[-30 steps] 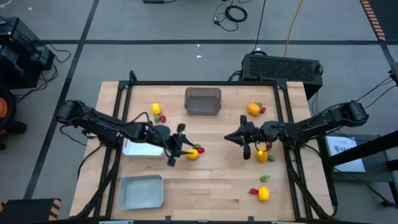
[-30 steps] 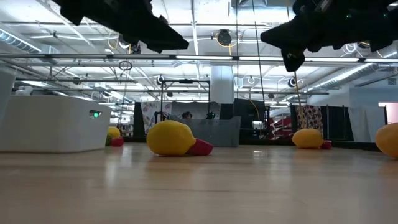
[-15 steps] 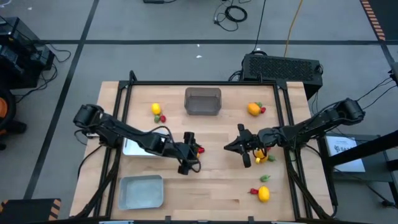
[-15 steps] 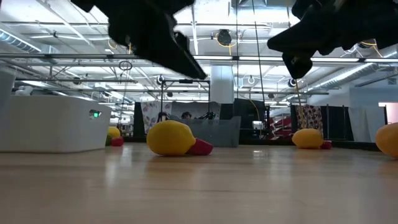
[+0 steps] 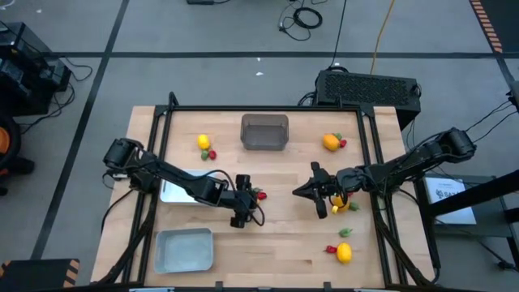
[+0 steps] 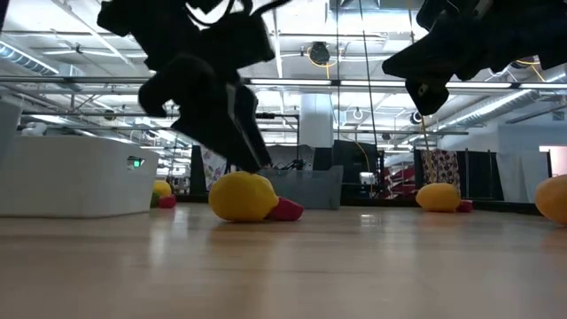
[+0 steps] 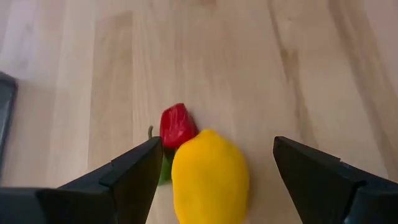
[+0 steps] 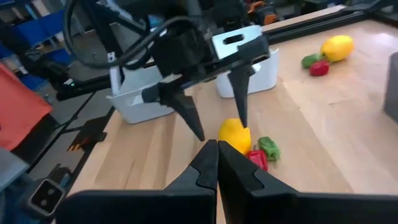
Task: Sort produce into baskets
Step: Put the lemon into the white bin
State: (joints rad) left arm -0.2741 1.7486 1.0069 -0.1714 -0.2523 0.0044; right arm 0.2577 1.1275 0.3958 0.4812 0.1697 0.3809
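On the table [image 5: 284,243], the dark grey bin [image 5: 264,132] holds nothing.

Wooden table [image 5: 284,243] w/ black frame rail [image 5: 268,108] around its edge. Large black box [image 5: 369,88] on floor just behind table's far right corner. Grey floor [image 5: 203,32] w/ dark tape lines; black cables [image 5: 306,16] and yellow cord [image 5: 381,32] trail across it. Orange-black hazard stripe [image 5: 489,20] far right.
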